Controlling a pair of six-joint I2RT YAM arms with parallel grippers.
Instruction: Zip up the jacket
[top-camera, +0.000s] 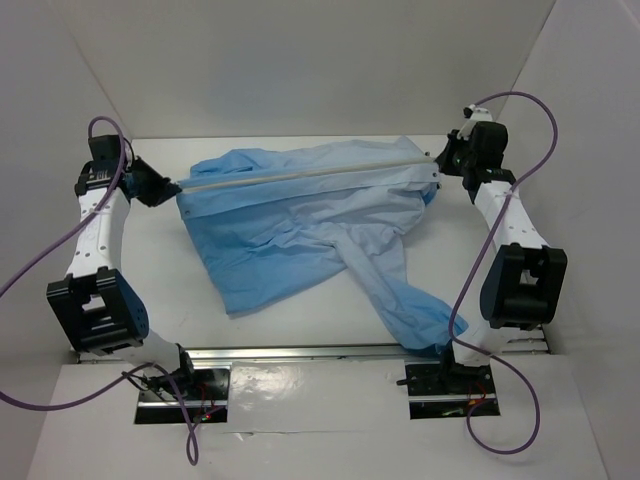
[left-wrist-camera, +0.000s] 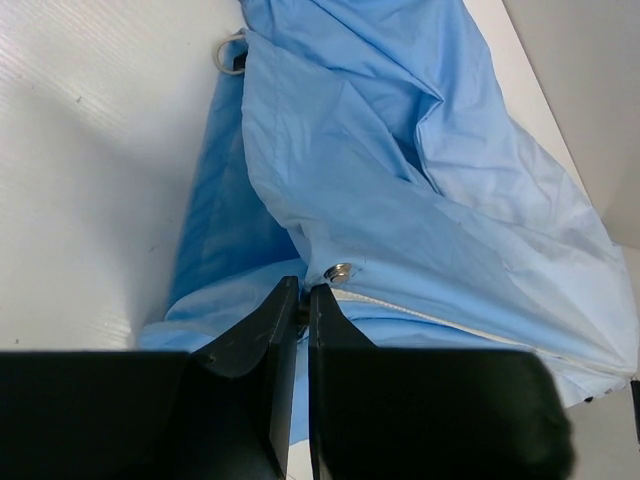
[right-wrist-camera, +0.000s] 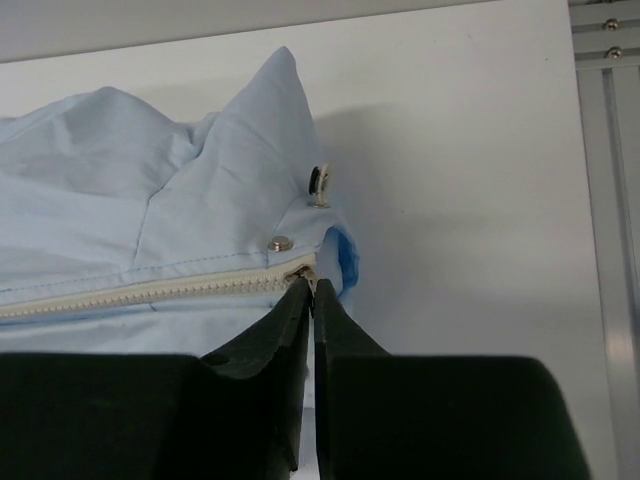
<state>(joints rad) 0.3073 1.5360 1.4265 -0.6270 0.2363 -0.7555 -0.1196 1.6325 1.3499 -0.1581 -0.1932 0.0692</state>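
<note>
The light-blue jacket (top-camera: 300, 240) lies crumpled across the white table. Its pale zipper strip (top-camera: 310, 172) is stretched taut in a line between my two grippers. My left gripper (top-camera: 178, 190) is shut on the jacket's edge at the strip's left end; the left wrist view shows the jaws (left-wrist-camera: 304, 295) pinched together beside a metal snap (left-wrist-camera: 342, 270). My right gripper (top-camera: 438, 170) is shut at the strip's right end. In the right wrist view (right-wrist-camera: 313, 285) it pinches the zipper pull where the meshed teeth (right-wrist-camera: 150, 292) end, below a snap (right-wrist-camera: 281, 242).
One sleeve (top-camera: 420, 320) trails toward the near right and reaches the metal rail (top-camera: 320, 352) at the table's front edge. White walls enclose the back and sides. A cord toggle (right-wrist-camera: 320, 185) sits at the jacket's corner by the right gripper.
</note>
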